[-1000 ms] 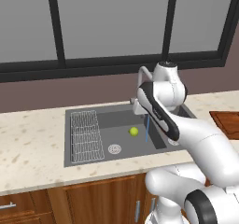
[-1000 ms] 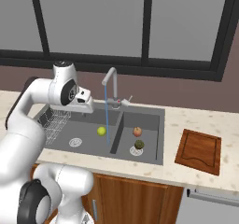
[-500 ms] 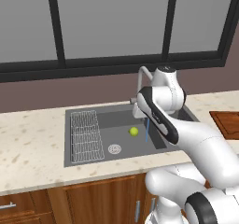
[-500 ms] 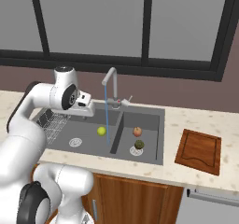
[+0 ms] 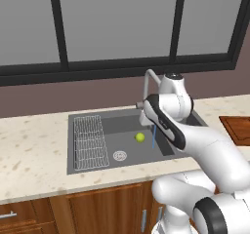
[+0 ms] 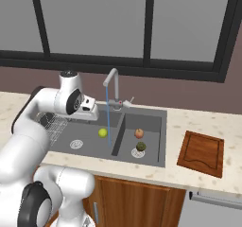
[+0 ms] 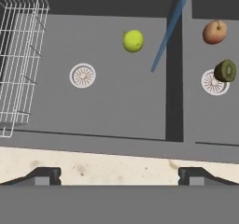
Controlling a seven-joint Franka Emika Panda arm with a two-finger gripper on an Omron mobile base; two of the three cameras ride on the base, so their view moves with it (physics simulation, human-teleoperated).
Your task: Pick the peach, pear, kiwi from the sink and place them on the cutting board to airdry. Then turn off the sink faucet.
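Observation:
My gripper [image 7: 120,176] hangs open over the front rim of the sink [image 7: 116,141], with nothing between its fingertips; the right base view has it [image 6: 89,115] above the left basin. The yellow-green pear [image 7: 133,40] lies in the left basin near the blue water stream [image 7: 168,29]. In the right basin are the reddish peach [image 7: 214,31] and, on the drain, the dark kiwi [image 7: 225,71]. The silver faucet [image 6: 112,86] stands behind the divider, running. To the right of the sink, the cutting board [image 6: 203,152] lies bare on the counter.
A white wire rack [image 7: 18,55] fills the left end of the left basin. A round silver drain [image 7: 83,75] sits between the rack and the pear. Speckled beige counter [image 6: 198,178] surrounds the sink, and a window wall stands behind it.
The arm has dipped slightly toward the sink and shifted a little. The jaws have stayed open and the fruits have not moved.

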